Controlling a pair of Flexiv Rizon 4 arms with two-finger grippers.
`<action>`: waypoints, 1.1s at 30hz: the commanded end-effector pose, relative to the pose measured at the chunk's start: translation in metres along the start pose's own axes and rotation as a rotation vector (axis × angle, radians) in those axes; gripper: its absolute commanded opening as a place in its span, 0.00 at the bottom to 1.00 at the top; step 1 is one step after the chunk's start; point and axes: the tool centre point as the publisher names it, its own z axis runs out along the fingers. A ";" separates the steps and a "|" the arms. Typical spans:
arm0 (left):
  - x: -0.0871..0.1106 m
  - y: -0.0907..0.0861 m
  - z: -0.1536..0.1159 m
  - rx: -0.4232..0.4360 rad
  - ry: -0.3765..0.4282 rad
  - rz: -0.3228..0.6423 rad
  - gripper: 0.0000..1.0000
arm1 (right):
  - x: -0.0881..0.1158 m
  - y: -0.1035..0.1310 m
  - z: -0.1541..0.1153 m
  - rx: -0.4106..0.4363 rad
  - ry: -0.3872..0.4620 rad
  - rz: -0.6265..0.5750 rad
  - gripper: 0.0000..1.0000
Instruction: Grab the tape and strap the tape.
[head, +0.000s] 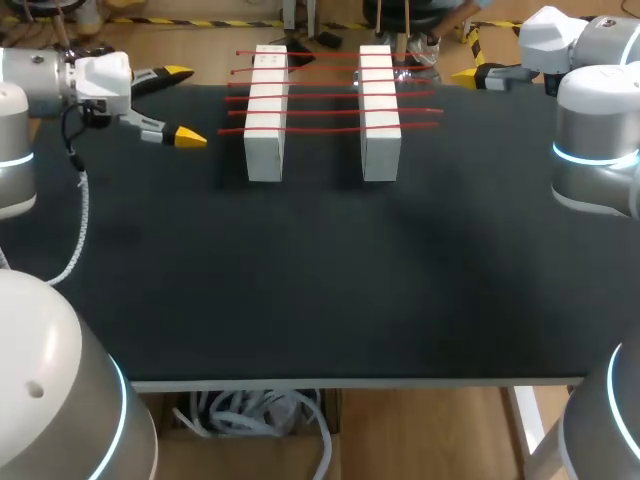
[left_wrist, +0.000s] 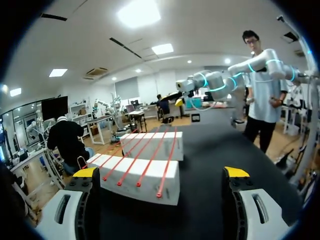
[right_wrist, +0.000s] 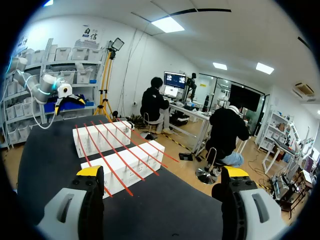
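So my left gripper (head: 185, 105) and right gripper (right_wrist: 162, 172) both sit wide open and empty near the far corners, the red tape strips (head: 325, 112) lie across the two white blocks (head: 265, 140), and I'd pinch one strip by its overhanging end, where there's clearance underneath.

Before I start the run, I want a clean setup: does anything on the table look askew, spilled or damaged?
Nothing looks spilled or damaged. The red strips lie across both white blocks, roughly parallel, though their ends overhang unevenly. The blocks themselves stand side by side, in line.
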 end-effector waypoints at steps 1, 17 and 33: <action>-0.004 0.014 0.004 0.016 0.051 0.001 1.00 | -0.001 0.000 0.000 0.003 0.002 0.000 1.00; 0.008 0.048 0.019 0.039 0.128 -0.015 0.76 | -0.001 0.000 0.000 0.003 0.002 0.000 1.00; 0.000 0.060 0.034 0.052 0.155 -0.032 0.51 | -0.001 0.000 0.000 0.003 0.002 0.000 1.00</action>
